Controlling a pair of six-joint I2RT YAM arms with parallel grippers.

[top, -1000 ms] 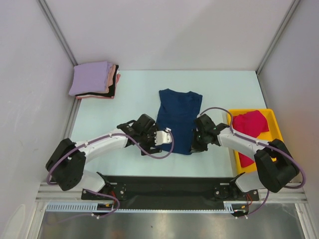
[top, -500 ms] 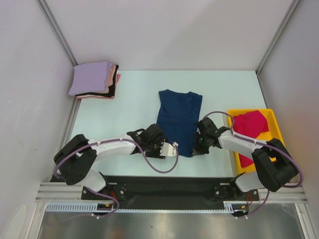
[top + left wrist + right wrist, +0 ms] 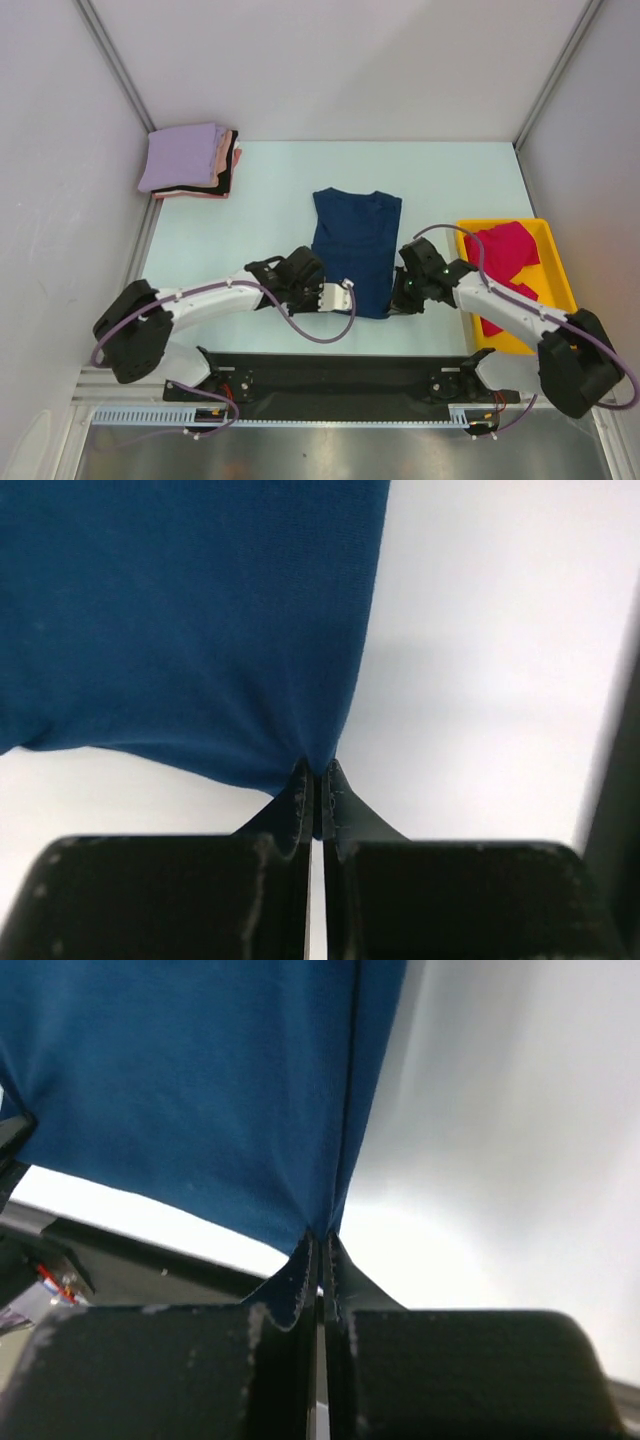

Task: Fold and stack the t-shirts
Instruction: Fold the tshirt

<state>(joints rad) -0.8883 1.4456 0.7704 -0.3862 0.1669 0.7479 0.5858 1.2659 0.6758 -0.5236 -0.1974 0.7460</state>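
Observation:
A navy blue t-shirt (image 3: 356, 245) lies as a long folded strip in the middle of the table, neck end far from me. My left gripper (image 3: 340, 297) is shut on the shirt's near left corner (image 3: 318, 755). My right gripper (image 3: 397, 300) is shut on its near right corner (image 3: 322, 1222). In both wrist views the cloth (image 3: 190, 620) runs away from the pinched tips. A folded pile of t-shirts (image 3: 190, 160), lavender on top, lies at the far left. A crimson t-shirt (image 3: 502, 255) lies crumpled in the yellow tray (image 3: 553, 268).
White walls and metal posts close in the table on three sides. The black base bar (image 3: 340, 375) of the arms runs along the near edge. The yellow tray stands right beside my right arm.
My left gripper moved right to the navy shirt's near left corner and shut on it. The right gripper stayed shut on its corner, and the shirt shifted slightly left.

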